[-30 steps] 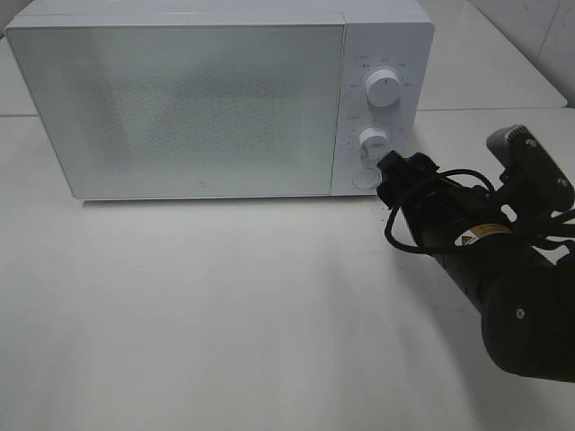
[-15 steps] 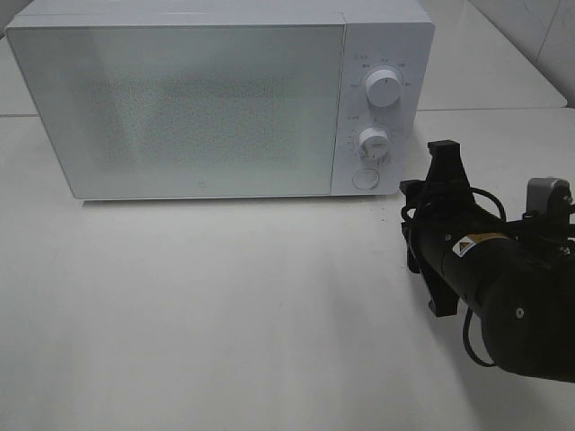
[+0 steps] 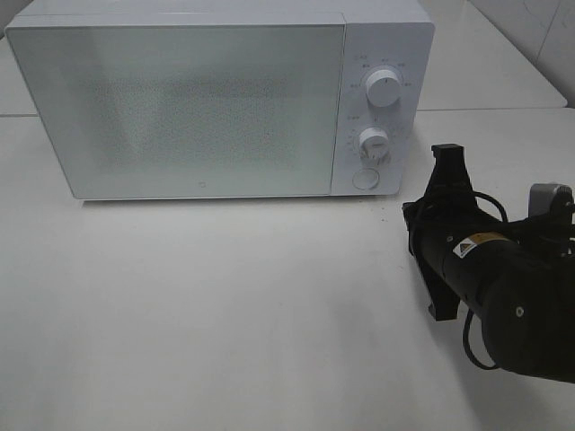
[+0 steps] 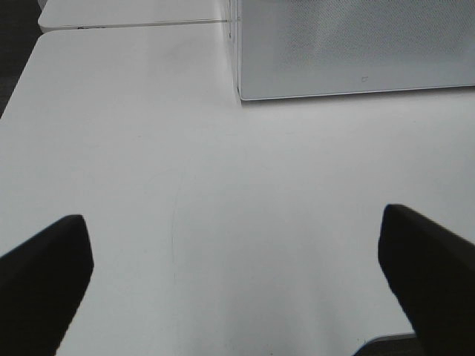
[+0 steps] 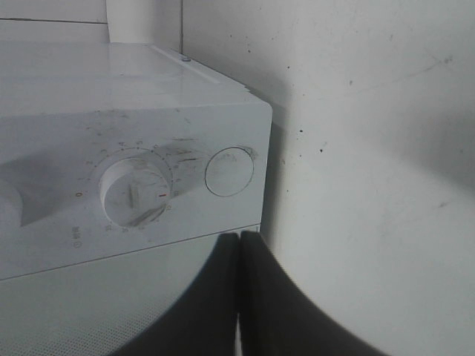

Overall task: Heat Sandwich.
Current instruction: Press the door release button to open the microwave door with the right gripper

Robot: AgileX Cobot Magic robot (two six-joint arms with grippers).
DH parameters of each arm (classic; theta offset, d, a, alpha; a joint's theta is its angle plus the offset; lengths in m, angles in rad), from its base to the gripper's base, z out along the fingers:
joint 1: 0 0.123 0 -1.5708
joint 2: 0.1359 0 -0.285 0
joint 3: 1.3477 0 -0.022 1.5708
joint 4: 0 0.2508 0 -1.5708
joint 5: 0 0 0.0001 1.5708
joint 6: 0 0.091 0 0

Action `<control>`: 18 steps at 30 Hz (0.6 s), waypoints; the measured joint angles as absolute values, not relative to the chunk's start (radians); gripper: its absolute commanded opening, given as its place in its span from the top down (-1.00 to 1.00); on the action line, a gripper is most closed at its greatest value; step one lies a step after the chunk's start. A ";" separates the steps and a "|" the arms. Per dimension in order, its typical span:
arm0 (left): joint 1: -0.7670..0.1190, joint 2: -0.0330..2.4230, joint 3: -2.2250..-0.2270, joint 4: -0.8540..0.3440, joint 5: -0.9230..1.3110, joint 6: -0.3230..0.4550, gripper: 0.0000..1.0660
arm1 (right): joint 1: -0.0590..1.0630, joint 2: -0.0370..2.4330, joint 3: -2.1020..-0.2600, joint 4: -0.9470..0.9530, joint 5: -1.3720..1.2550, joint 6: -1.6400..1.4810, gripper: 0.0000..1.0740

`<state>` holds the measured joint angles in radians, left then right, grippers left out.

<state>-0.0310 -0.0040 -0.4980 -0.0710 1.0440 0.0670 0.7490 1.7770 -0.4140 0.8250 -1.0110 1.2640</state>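
The sandwich is out of view. A white microwave (image 3: 180,108) stands at the back of the table with its frosted door shut. My right gripper (image 3: 411,220) is shut with nothing in it and hovers off the microwave's lower right corner, a short way from the round button (image 3: 364,179). The right wrist view shows its fingers (image 5: 239,245) pressed together, facing the lower knob (image 5: 135,194) and the button (image 5: 228,172). My left gripper (image 4: 237,282) is open and empty above bare table, in front of the microwave's left corner.
The control panel carries an upper knob (image 3: 384,89) and a lower knob (image 3: 374,144). A white table (image 3: 225,305) spreads in front of the microwave. Its left edge (image 4: 18,89) shows in the left wrist view. A tiled wall (image 3: 539,36) rises at the back right.
My right gripper has drawn back from the microwave's round button toward the right, rolled about its axis, and shut its jaws.
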 measured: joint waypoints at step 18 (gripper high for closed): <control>-0.031 -0.004 -0.498 -0.071 1.044 0.067 -0.90 | 0.673 1.899 -0.553 0.739 -0.952 1.294 1.00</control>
